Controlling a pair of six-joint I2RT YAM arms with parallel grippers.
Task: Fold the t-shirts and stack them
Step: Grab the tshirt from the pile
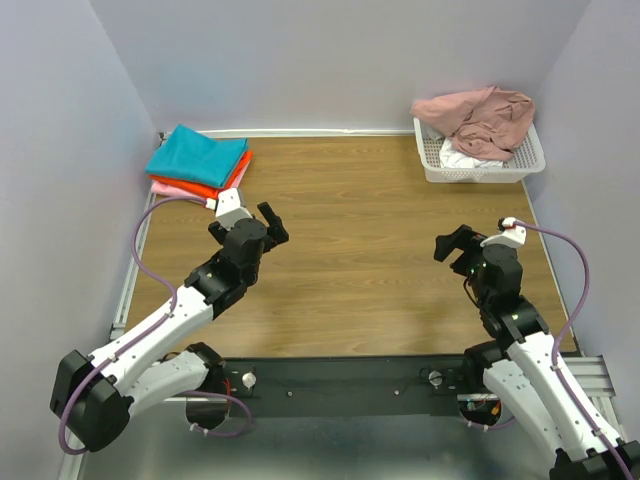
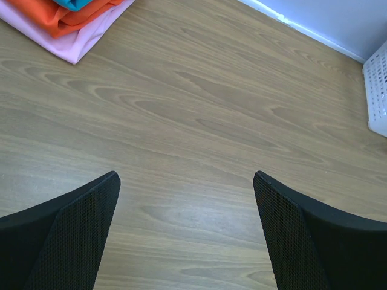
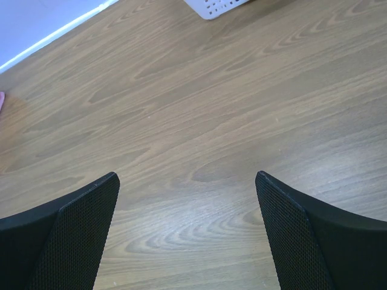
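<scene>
While the left gripper (image 1: 268,222) and right gripper (image 1: 452,243) hover with jaws spread and empty above the table (image 1: 360,230), the folded stack (image 1: 196,158) lies at the far-left corner, and a crumpled dusty-pink t-shirt (image 1: 478,113) fills the basket (image 1: 480,175).

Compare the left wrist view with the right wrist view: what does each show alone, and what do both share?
Only the left wrist view shows the folded shirt stack, orange over pink with a teal corner on top, and the left gripper, open. Only the right wrist view shows the right gripper, open; a pink sliver at its left edge is too small to name. Both show the wooden table, part of the white basket and the wall.
</scene>
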